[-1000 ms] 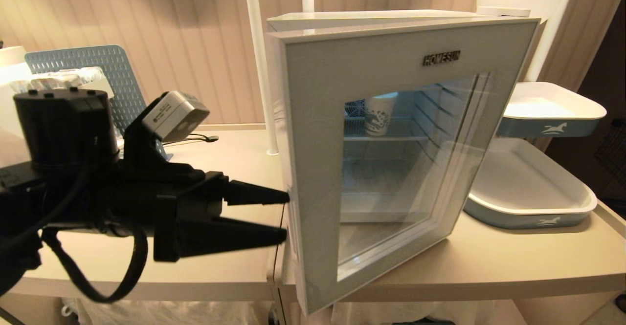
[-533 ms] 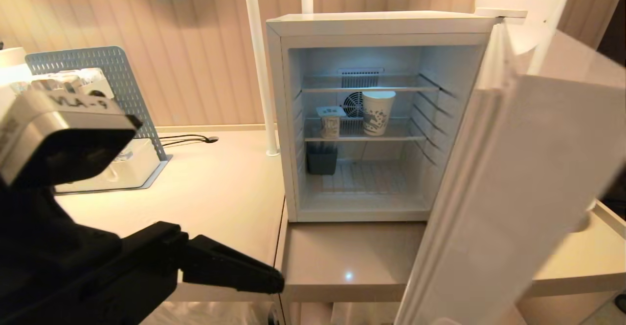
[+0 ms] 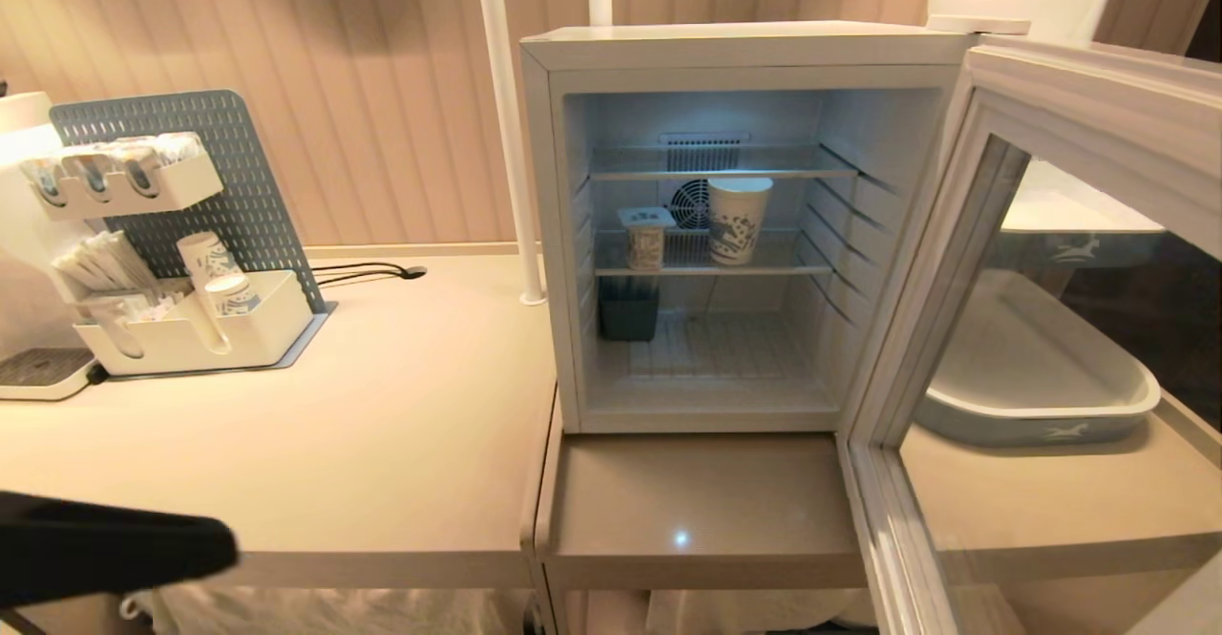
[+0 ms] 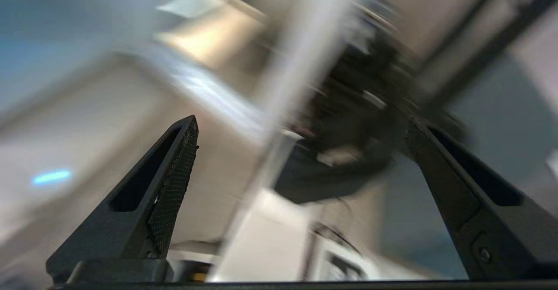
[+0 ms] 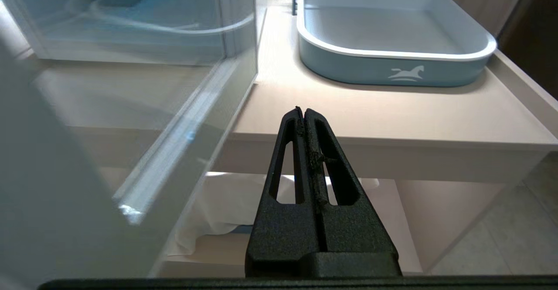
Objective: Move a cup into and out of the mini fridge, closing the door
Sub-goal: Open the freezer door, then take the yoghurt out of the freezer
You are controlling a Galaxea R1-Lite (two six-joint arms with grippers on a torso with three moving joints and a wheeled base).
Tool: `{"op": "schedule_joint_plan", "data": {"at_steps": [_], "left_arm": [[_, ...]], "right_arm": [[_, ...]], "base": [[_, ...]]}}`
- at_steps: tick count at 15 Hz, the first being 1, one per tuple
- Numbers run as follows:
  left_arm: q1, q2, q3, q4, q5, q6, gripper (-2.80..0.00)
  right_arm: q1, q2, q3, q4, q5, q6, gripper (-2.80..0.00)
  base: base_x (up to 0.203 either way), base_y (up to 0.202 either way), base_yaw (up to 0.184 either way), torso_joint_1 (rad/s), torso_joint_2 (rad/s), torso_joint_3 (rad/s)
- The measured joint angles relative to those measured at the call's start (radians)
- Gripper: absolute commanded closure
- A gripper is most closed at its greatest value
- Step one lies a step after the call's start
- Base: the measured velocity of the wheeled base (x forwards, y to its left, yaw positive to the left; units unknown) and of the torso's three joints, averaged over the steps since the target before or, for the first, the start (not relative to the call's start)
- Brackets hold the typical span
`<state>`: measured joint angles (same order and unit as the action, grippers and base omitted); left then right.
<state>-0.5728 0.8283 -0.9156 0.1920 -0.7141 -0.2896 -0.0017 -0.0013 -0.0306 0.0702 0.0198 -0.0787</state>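
White box, door flung wide: your mini fridge stands open on the counter, its interior lit a cool blue-white, wire shelves running across. A small container sits on the middle shelf, left of centre, a squat white tub with a flat top, markings too small to read from the head view. Just beside it on the right stands the taller paper cup with its blue pattern, in front of the round fan grille. Below them, a dark bin rests on the fridge floor at the left. The door hangs out to the right, pale frame around glass, and through the pane you can see a blue-and-white tray on the counter. Your left gripper has its jaws spread wide with nothing between them; the wrist view is smeared, so what lies past them is probably the robot's own frame. Your right gripper is parked low by the counter's edge, fingers pressed together, holding nothing
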Motion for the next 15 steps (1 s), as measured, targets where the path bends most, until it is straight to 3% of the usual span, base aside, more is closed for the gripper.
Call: {"op": "schedule_joint_plan", "data": {"at_steps": [1,2,3,4,6,7,8,9,11,15], "left_arm": [[0.019,-0.031,-0.068,0.088,0.086,-0.001,-2.80],[0.050,-0.059,-0.167,0.200,0.186,-0.005,-2.31],[0.080,-0.076,-0.257,0.296,0.274,-0.015,0.00],[0.118,-0.089,-0.332,0.381,0.369,-0.029,0.00],[0.254,-0.120,-0.449,0.557,0.621,-0.049,0.00],[0.324,-0.138,-0.501,0.635,0.716,-0.055,0.00],[0.375,-0.156,-0.555,0.703,0.768,-0.059,0.00],[0.427,-0.184,-0.618,0.797,0.791,-0.059,0.00],[0.485,-0.255,-0.699,0.945,0.772,-0.036,0.00],[0.541,-0.453,-0.689,1.071,0.730,0.076,0.00]], "right_arm": [[0.000,0.000,0.000,0.000,0.000,0.000,0.00],[-0.001,0.000,0.000,0.000,0.000,-0.001,0.00],[0.000,0.000,0.000,0.000,-0.001,0.000,0.00],[0.000,0.000,0.000,0.000,0.000,0.000,0.00],[0.000,0.000,0.000,0.000,-0.001,0.000,0.00],[0.000,0.000,0.000,0.001,-0.001,0.000,0.00],[0.000,0.000,0.000,0.001,-0.001,0.000,0.00],[0.000,0.000,0.000,0.001,-0.001,0.002,0.00],[0.000,0.000,0.000,0.006,-0.001,0.004,0.00],[0.000,0.000,-0.002,0.005,-0.001,0.006,0.00]], "base": [[0.000,0.000,0.000,0.000,0.00,0.000],[0.000,0.000,0.000,0.000,0.00,0.000],[0.000,0.000,0.000,0.000,0.00,0.000],[0.000,0.000,0.000,0.000,0.00,0.000],[0.000,0.000,0.000,0.000,0.00,0.000],[0.000,0.000,0.000,0.000,0.00,0.000],[0.000,0.000,0.000,0.000,0.00,0.000],[0.000,0.000,0.000,0.000,0.00,0.000],[0.000,0.000,0.000,0.000,0.00,0.000],[0.000,0.000,0.000,0.000,0.00,0.000]]}}
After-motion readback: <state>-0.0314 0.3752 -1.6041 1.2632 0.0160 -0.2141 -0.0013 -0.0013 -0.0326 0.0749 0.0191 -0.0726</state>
